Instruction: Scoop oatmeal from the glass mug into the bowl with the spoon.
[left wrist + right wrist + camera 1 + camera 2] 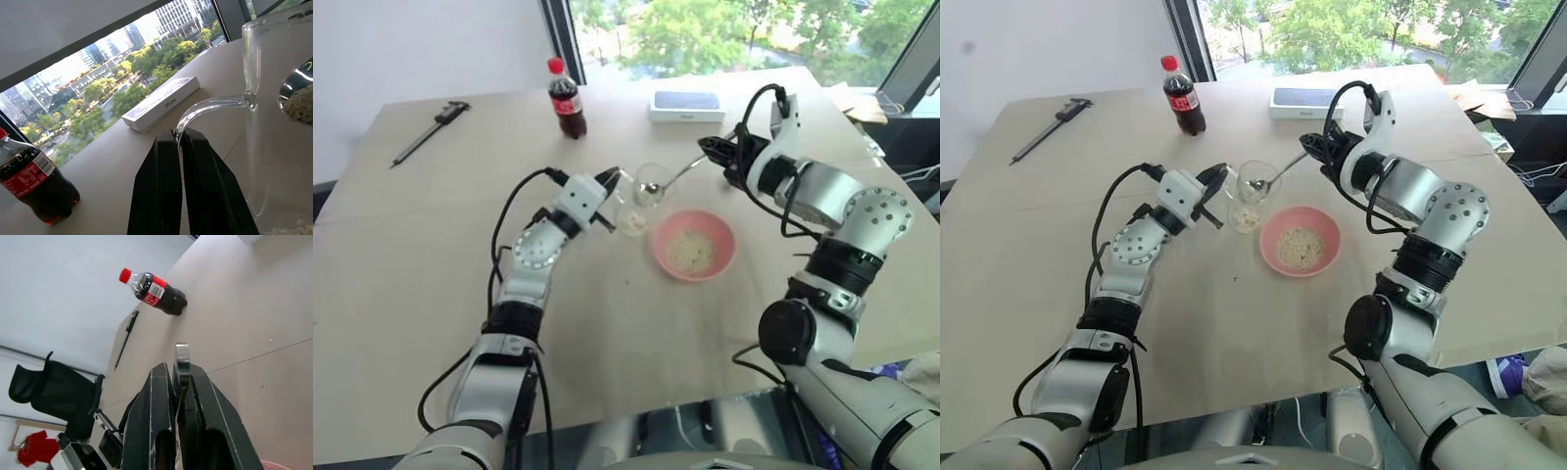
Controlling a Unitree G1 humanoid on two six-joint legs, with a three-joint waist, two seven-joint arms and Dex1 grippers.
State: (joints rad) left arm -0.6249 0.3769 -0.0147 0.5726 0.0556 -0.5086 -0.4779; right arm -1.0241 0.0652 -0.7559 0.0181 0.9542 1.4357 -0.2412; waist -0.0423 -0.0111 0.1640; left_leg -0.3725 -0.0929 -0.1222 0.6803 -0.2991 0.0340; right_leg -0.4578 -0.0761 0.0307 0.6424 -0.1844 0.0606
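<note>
Spoon (668, 182) head in glass mug (651, 184), maybe loaded

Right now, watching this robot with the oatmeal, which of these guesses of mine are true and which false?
1. The left gripper pinches the glass mug by its handle. True.
2. The spoon lies flat on the table. False: the right gripper holds it, its head over the mug.
3. The bowl already has oatmeal in it. True.
4. The cola bottle has tipped over. False: it stands upright.
</note>
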